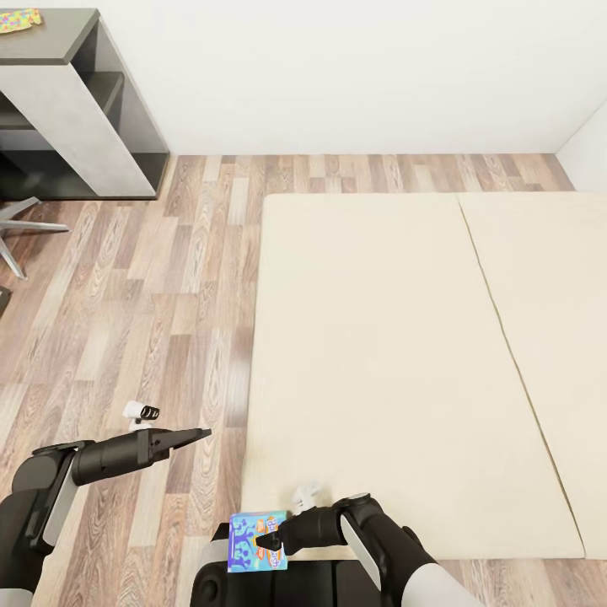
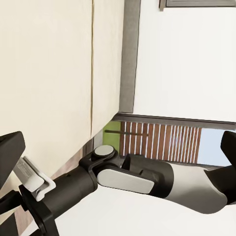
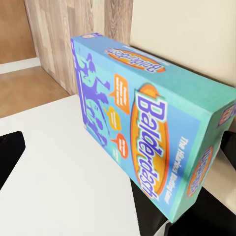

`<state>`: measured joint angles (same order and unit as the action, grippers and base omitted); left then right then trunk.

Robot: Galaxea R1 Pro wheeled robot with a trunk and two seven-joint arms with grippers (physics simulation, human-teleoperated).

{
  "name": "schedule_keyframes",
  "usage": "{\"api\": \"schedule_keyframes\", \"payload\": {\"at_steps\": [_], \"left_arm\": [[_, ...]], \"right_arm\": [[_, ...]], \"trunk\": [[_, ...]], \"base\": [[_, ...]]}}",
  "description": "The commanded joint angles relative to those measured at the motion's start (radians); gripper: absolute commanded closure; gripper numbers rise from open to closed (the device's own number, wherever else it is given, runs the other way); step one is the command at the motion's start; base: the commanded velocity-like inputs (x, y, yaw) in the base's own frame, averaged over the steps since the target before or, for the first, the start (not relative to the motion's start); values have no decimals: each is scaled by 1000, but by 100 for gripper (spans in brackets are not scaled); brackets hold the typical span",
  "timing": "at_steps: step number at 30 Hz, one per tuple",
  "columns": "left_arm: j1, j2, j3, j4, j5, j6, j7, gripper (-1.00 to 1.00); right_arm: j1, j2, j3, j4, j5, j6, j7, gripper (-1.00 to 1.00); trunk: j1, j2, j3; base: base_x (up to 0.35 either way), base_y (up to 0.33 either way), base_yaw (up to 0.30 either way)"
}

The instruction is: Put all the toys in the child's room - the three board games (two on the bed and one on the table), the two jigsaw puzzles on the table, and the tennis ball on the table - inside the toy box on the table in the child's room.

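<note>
My right gripper (image 1: 271,539) is open at a blue board game (image 1: 257,542), a box with cartoon figures, low in front of my trunk beside the near left corner of the bed (image 1: 396,354). In the right wrist view the box (image 3: 142,128) reads "Balderdash" and sits between the dark fingers (image 3: 10,157). Over the wood floor left of the bed, my left gripper (image 1: 192,437) is open and holds nothing. A yellow multicoloured jigsaw puzzle (image 1: 18,18) lies on the dark-grey section of the table (image 1: 59,38) at the far left. The toy box and tennis ball are out of view.
The beige mattress spreads across the right half of the room, almost up to the white wall. Wood-plank floor (image 1: 126,303) runs between bed and table. A chair's grey legs (image 1: 25,221) stand at the left edge. My right arm (image 2: 137,179) crosses the left wrist view.
</note>
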<state>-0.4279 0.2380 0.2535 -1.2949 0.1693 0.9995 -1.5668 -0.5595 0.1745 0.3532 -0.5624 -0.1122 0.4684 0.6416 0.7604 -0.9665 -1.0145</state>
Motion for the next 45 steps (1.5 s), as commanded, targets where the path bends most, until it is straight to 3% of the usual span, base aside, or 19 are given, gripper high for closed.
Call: {"api": "schedule_keyframes", "payload": {"at_steps": [1,45], "left_arm": [[0,1,0,0,-1,11,-4,-100],[0,1,1,-1,-1,10,-4,-100]], "right_arm": [[0,0,1,-1,-10,9,-2,-100],[0,0,0,-1,-11,9,-3,-100]], "trunk": [[0,-1,0],[0,-1,0]], "base": [[0,0,0],[0,0,0]]}}
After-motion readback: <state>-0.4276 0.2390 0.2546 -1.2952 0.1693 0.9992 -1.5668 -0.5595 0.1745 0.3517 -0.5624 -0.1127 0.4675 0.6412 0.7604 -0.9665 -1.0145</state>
